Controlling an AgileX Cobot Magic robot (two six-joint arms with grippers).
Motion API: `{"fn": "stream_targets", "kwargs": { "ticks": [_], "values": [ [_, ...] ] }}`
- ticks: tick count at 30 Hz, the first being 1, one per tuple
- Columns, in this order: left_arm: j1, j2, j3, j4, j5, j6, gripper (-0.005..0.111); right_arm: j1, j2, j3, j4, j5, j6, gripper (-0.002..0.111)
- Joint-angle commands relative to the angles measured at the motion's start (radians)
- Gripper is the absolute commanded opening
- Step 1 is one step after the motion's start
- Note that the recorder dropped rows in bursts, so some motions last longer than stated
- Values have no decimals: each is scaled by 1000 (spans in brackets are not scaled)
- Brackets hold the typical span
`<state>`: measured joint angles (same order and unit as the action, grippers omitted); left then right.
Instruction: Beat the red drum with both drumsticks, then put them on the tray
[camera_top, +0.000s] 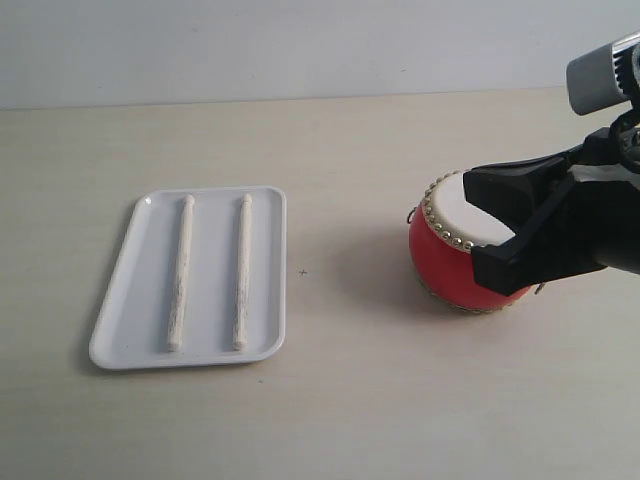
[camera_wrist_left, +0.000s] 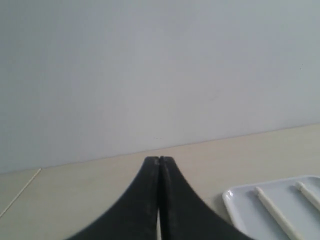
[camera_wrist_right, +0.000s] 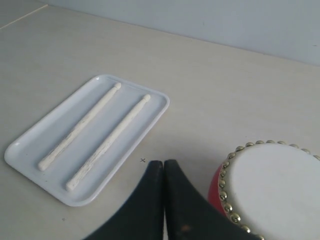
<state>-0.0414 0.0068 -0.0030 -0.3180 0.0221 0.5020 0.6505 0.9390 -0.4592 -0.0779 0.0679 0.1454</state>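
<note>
Ext view: tray (camera_top: 212, 270) sat left of centre on the table (camera_top: 350, 410). Both drumsticks (camera_top: 181, 272) lay in it, side by side, not touching, w/ a strip of bare tray between. Long axes ran roughly top-to-bottom of frame, parallel to the tray's long sides. Nothing else was in the tray. Red drum (camera_top: 445, 270) was right of centre, skin up, well apart from the tray. Right gripper (camera_top: 505, 225) reached in from the right edge and overlapped the drum in frame; contact or not, couldn't tell. Left gripper wasn't in this view.

L wrist view: left gripper (camera_wrist_left: 159, 160) had jaws pressed together, nothing between them. One tray (camera_wrist_left: 240, 200) corner w/ two stick ends showed near, ahead of the tips and off to one side.

R wrist view: right gripper (camera_wrist_right: 163, 162) was also fully closed and empty. The drum (camera_wrist_right: 275, 190) sat just beside the tips. The tray (camera_wrist_right: 150, 112) w/ both sticks lay further out on the other side.

Judgement: sticks were on the tray and neither arm held one, so the frames alone didn't say if this was start or finish. If a pickup is next, the sticks lie toward frame-left of the right gripper and the L arm is prob nearer. Jaws would need opening and closing across the stick axis, i.e. left-right in ext frame.
</note>
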Motion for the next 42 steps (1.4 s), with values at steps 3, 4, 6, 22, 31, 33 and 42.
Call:
{"fn": "stream_targets", "kwargs": {
  "ticks": [3,4,6,22,31,33,42],
  "values": [
    [1,-7,3,-22,2,-113,0,1,-6,3,-4,-10,-4,0],
    [1,-7,3,-23,2,-130,0,1,-6,3,-4,-10,-4,0],
    [1,-7,3,-27,2,-157,0,1,-6,3,-4,-10,-4,0],
    [1,-7,3,238,104,-441,0,1,-6,3,-4,-10,-4,0],
    [1,-7,3,273,106,-455,0,1,-6,3,-4,-10,-4,0],
    [1,-7,3,273,106,-455,0,1,-6,3,-4,-10,-4,0],
    [1,-7,3,273,106,-455,0,1,-6,3,-4,-10,-4,0]
  ]
}}
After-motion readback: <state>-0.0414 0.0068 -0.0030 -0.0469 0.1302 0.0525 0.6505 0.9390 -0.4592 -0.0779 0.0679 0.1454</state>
